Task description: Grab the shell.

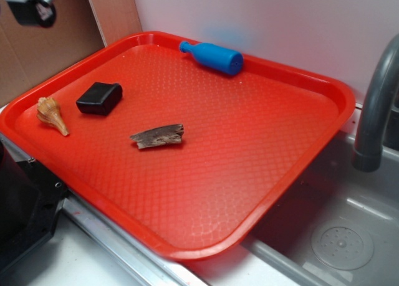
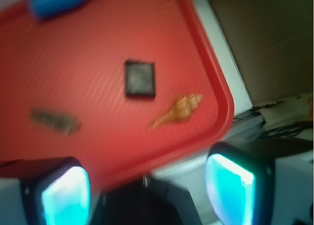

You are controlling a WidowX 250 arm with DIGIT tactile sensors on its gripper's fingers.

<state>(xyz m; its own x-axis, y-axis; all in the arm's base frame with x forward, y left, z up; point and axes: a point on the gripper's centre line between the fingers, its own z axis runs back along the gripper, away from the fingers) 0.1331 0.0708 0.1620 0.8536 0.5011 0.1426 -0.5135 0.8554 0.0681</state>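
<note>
Shell (image 1: 51, 114) lies by the tray's (image 1: 299, 167) left rim, point toward us, and we see our open gripper (image 2: 147, 190) well above it.

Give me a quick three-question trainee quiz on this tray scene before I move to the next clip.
1. True or false: the shell touches the black block.
2. Which item lies nearest the tray's far rim? A) bark piece B) blue bottle C) shell
3. In the wrist view, are the gripper's jaws open or shut, and do they hold anything?

Key:
1. False; there is bare tray between them.
2. B.
3. Open, holding nothing; the shell lies on the tray beyond the jaws.
</note>
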